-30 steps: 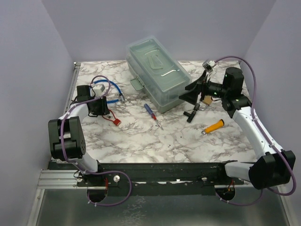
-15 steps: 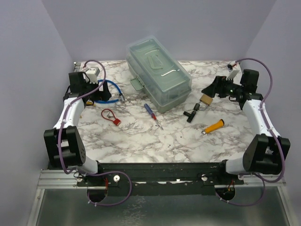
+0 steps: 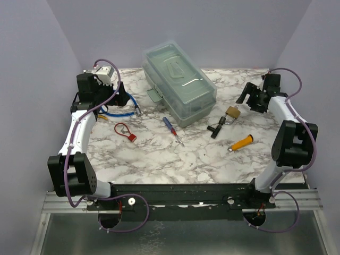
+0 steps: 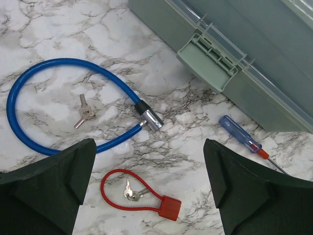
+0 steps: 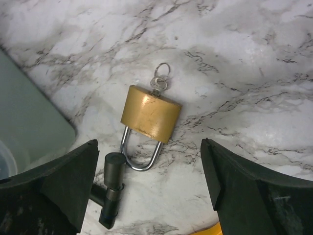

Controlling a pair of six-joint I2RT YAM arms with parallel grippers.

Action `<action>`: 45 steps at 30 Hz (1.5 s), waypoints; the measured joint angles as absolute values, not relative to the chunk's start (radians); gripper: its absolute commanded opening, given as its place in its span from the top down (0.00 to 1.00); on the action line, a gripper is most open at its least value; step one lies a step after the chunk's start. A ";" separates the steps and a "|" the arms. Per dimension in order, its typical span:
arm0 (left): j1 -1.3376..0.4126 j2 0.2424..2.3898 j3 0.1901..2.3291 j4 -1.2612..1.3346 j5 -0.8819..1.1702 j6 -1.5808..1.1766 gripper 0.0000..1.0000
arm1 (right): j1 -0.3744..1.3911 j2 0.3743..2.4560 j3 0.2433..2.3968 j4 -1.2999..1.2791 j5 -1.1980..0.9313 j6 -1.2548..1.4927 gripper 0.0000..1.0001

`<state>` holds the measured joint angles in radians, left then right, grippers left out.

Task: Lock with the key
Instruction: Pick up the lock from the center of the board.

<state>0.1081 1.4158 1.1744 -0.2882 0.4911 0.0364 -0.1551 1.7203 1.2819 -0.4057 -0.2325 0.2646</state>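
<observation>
Right wrist camera looks down at a slant on the padlock [image 5: 150, 113], which lies flat on the marble table [image 3: 159, 154] near the right edge, toward the far side. Its silver shackle [image 5: 141, 159] points at a black T-shaped tool [image 5: 112, 188], and the bend lies just beside that tool's top end; whether they touch I cannot tell. A small key [image 5: 159, 84] with a ring sticks out of the brass body at the opposite end. The right gripper [image 3: 247, 98] hangs above the padlock with its fingers spread wide, grasping nothing. A clear plastic box [image 3: 180, 79] stands at the far middle of the table, near the padlock, and an orange handle [image 3: 243, 142] lies closer to the near edge. The left gripper [image 3: 118, 95] is over the far left corner, also spread and empty, above a blue cable lock [image 4: 58, 110] and a red cable lock [image 4: 142, 201]. A screwdriver [image 3: 171, 127] lies near the table's middle.
</observation>
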 measured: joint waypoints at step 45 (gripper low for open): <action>0.083 1.343 1.122 -0.225 0.497 0.031 0.01 | -0.008 2.098 1.586 -0.691 0.237 0.550 0.54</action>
